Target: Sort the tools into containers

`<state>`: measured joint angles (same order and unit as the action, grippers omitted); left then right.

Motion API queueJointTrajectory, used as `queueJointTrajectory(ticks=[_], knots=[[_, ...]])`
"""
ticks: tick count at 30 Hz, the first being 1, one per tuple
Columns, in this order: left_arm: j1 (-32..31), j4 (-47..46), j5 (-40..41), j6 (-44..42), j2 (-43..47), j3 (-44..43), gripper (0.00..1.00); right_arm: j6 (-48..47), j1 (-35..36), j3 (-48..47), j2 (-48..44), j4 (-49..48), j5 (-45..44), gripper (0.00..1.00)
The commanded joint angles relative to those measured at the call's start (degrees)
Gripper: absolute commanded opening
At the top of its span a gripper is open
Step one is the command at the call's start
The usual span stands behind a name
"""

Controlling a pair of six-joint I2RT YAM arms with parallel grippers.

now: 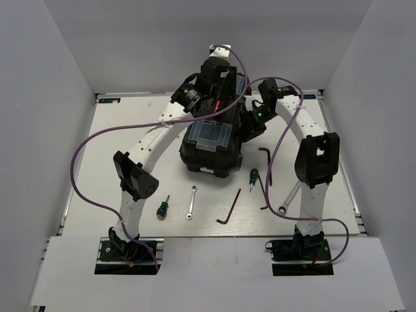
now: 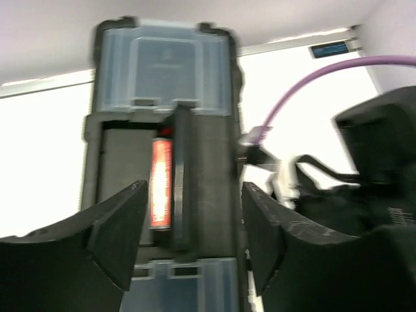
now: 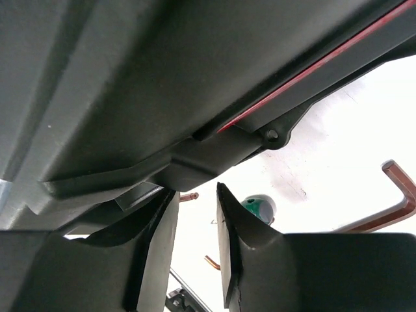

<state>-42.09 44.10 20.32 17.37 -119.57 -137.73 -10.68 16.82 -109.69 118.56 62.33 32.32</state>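
Observation:
A black organiser case [image 1: 211,146] with clear lidded compartments stands in the middle of the table. My left gripper [image 2: 192,240] hovers open above its carry handle [image 2: 179,188], which has a red label; nothing is held. My right gripper [image 3: 196,195] sits low at the case's right side [image 3: 162,84], jaws apart with nothing between them. On the table lie a green-handled screwdriver [image 1: 162,208], a small wrench [image 1: 192,201], a dark hex key [image 1: 229,208], a second screwdriver [image 1: 252,177], a long hex key [image 1: 265,170] and a larger wrench [image 1: 289,198].
The table's raised rim [image 1: 78,169] and white walls enclose the work area. A purple cable [image 1: 97,140] loops from the left arm over the table's left side. The right arm's elbow [image 1: 316,159] stands over the larger wrench's far end.

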Motion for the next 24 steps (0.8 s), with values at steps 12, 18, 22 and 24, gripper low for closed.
queueJointTrajectory(ticks=[12,18,22,24], knots=[[0.4,2.3,1.4,-4.5,-1.8,-0.9,0.72,0.5,-0.6,2.5,-2.6,-2.6,3.2,0.40],[0.4,2.9,1.4,-6.2,-5.1,-2.2,0.72,0.7,-2.1,3.0,-3.4,-2.2,3.6,0.40],[0.4,2.9,2.5,-7.8,-6.1,-2.2,0.72,0.3,-3.5,4.1,-4.7,-2.1,4.0,0.42],[0.4,2.9,2.5,-8.4,-7.3,-2.2,0.72,0.1,-4.0,5.0,-5.0,-2.1,4.3,0.42]])
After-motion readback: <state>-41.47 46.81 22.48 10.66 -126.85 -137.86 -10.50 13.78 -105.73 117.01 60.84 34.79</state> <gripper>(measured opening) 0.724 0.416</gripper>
